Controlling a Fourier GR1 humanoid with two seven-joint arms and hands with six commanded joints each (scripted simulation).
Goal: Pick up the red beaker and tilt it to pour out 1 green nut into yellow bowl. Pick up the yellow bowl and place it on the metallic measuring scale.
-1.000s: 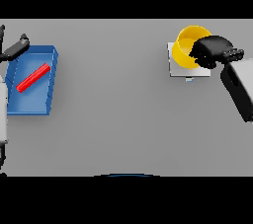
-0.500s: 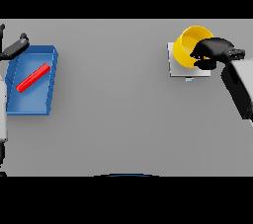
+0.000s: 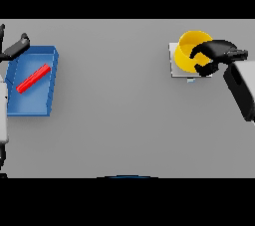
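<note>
Yellow bowl (image 3: 188, 51) sits on the metallic measuring scale (image 3: 174, 65), near the table's (image 3: 114, 120) far right corner. Right hand (image 3: 213, 56) is at the bowl's right rim, fingers curled over the rim with the thumb below; it has opened and is letting go of the bowl. Right arm enters from the right edge. Red beaker (image 3: 33, 79) lies on its side, diagonal, inside the blue tray (image 3: 31, 105) by the table's left edge. Left hand (image 3: 14, 48) shows at the far left corner, just beyond the tray, fingers straight, holding nothing.
</note>
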